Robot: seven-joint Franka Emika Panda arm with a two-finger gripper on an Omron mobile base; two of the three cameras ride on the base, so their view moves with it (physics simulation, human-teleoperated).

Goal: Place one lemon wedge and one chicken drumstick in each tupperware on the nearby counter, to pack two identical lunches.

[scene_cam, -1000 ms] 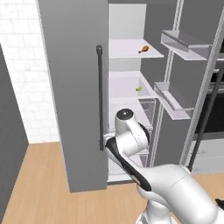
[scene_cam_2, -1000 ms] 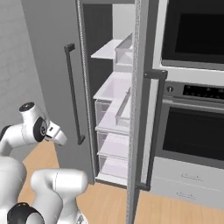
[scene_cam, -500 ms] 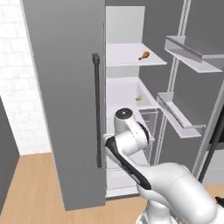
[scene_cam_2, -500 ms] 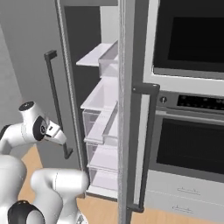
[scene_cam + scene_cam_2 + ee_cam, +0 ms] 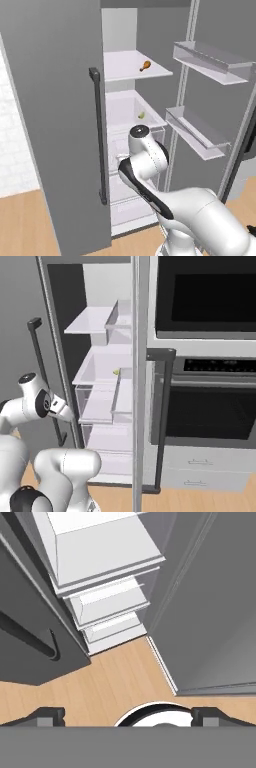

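Observation:
The fridge stands open in front of me. A small orange-brown chicken drumstick (image 5: pixel 145 65) lies on its upper white shelf. One shelf lower sits a tiny yellow-green lemon wedge (image 5: pixel 141 115), also seen from the right side (image 5: pixel 116 372). My gripper (image 5: pixel 129 714) is open with nothing between its fingertips. It points down at the wooden floor in front of the fridge's lower drawers. From the right side the gripper (image 5: pixel 65 413) hangs low and to the left of the shelves, well below both foods. The tupperware and the counter are out of view.
The shut left fridge door (image 5: pixel 55 125) carries a dark vertical handle (image 5: pixel 98 135) close to my arm. The open right door (image 5: pixel 215 100) juts out with white bins (image 5: pixel 197 132). A black wall oven (image 5: pixel 210 361) stands to the right. Fridge drawers (image 5: pixel 107 602) lie below.
The whole picture has shifted and the fridge looms larger, so the base has moved. The arm keeps its pose and the gripper stays open.

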